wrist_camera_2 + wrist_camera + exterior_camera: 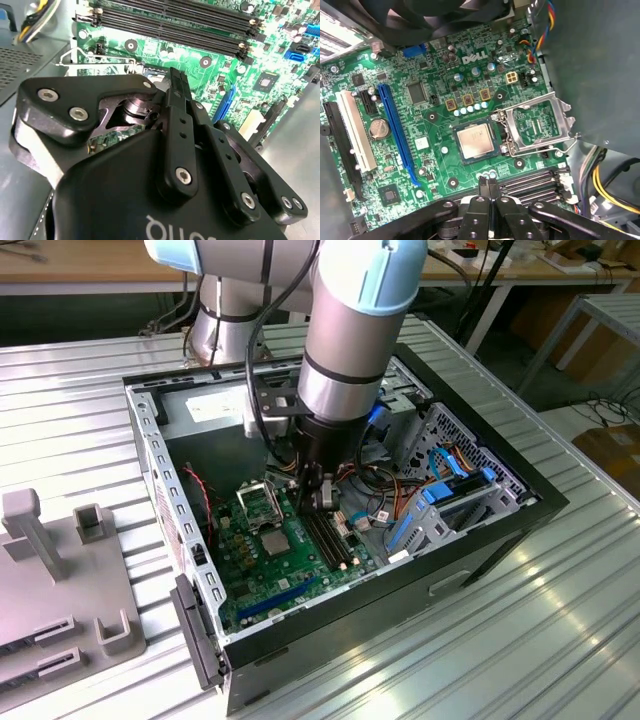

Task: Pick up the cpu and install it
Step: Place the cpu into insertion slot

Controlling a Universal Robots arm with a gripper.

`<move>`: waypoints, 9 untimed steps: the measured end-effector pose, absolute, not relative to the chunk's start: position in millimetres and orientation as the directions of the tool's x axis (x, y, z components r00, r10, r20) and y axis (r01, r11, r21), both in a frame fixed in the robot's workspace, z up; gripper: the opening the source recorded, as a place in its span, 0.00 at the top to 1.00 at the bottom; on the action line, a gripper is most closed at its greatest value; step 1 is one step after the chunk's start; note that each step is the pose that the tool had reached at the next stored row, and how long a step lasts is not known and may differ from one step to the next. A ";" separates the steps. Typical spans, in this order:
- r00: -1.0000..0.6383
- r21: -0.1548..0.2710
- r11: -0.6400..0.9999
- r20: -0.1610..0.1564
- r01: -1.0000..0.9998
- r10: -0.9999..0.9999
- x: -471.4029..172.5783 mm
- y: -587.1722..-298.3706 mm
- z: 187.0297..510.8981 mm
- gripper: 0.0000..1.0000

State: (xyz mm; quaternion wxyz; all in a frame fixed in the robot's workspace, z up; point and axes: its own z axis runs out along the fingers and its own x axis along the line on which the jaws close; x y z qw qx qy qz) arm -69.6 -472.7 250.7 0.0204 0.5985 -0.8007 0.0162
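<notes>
The cpu (476, 141) is a small silver-grey square with a thin green rim. It lies flat inside the black socket frame on the green motherboard (440, 165). The socket's metal load plate (536, 125) is flipped open beside it, with its wire lever out. In the exterior view the cpu (277, 540) sits just to the left of my gripper (322, 502), which hangs low inside the computer case. My gripper (487, 181) is over the black memory slots (530, 182) next to the socket. It is shut with nothing between its fingers. The gripper (176, 80) shows the same in the second wrist view.
The black computer case (500, 530) walls in the board on all sides. Drive bays and blue cables (450, 475) crowd the exterior view's right side. Expansion slots (395, 130) and a coin battery (379, 128) lie beyond the cpu. A grey fixture (60, 580) stands on the ribbed table outside the case.
</notes>
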 end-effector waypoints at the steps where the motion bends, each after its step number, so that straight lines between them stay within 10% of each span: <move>1: -0.283 -0.002 0.283 0.052 -0.959 -0.958 -68.9 -471.3 250.7 0.89; 9: -0.283 -0.002 0.283 0.052 -0.959 -0.958 -62.2 -450.3 250.9 0.89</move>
